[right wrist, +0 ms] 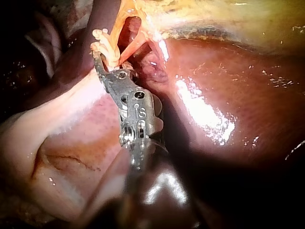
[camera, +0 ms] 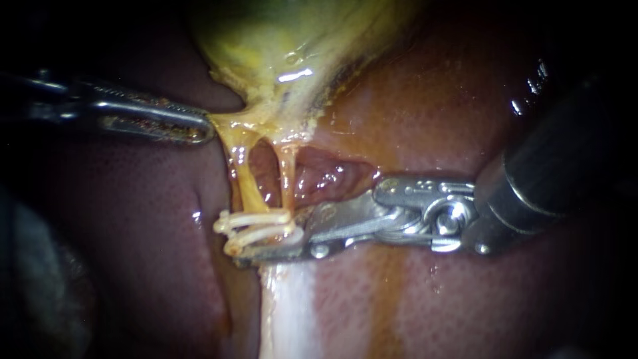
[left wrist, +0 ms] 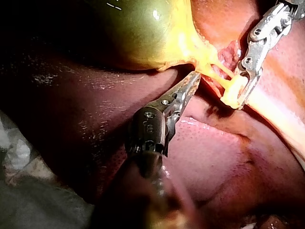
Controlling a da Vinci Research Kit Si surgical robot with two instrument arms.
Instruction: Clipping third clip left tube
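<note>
The yellow-green gallbladder (camera: 292,46) hangs at the top of the endoscope view, and two thin yellow tubes run down from its neck: a left tube (camera: 242,179) and a right tube (camera: 287,176). My left instrument (camera: 207,126) comes in from the left, its jaws shut on the yellow tissue at the gallbladder neck and pulling it sideways. White clips (camera: 256,219) lie across the left tube's lower end. My right instrument (camera: 269,244) reaches in from the right, its jaws closed around a white clip (camera: 262,236) at the left tube's base. The left wrist view shows the same clip (left wrist: 232,98) in the right instrument's jaws.
Dark red liver (camera: 432,119) lies on both sides of the tubes. A pale whitish band (camera: 286,306) runs down from under the clips. An open reddish pocket (camera: 325,176) lies behind the right tube. Grey drape (left wrist: 28,205) shows beside the left instrument's shaft.
</note>
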